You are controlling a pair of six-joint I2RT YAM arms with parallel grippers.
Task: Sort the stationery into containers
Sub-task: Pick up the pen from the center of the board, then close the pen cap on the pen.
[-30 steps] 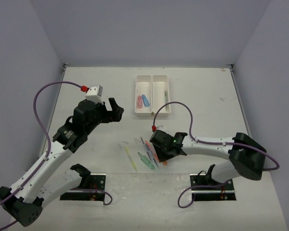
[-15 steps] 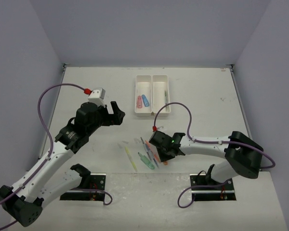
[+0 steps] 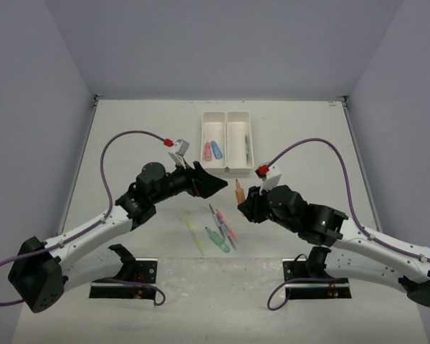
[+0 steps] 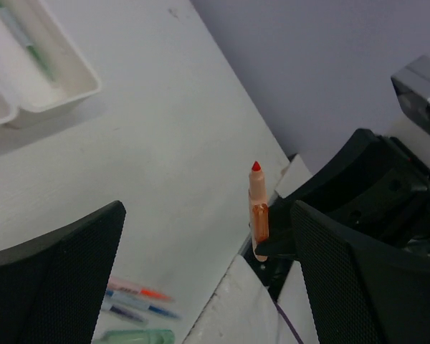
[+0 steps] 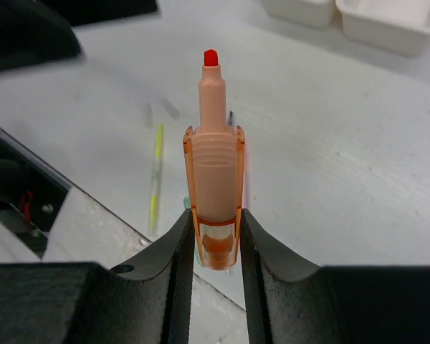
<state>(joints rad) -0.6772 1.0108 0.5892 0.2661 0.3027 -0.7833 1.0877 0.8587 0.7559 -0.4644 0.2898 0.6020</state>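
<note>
Overhead view of a white table (image 3: 136,136) with two robot arms. The right gripper (image 3: 244,203) is clamped on an orange marker (image 3: 239,191); its fingers (image 5: 180,244) pinch the lower barrel, so the marker stands upright, red tip up, raised off the table near the closest corner of the white two-compartment tray (image 3: 227,115). The left gripper (image 3: 212,183) hangs beside it, jaws spread wide, nothing between them. In the tray, a pink piece (image 3: 207,150) and a blue piece (image 3: 216,149) lie in the left compartment; a thin green pen (image 3: 247,143) lies in the right. On the table between the arms lie a yellow pen (image 3: 194,235), a green piece (image 3: 218,241) and a few thin pens (image 3: 226,226).
</note>
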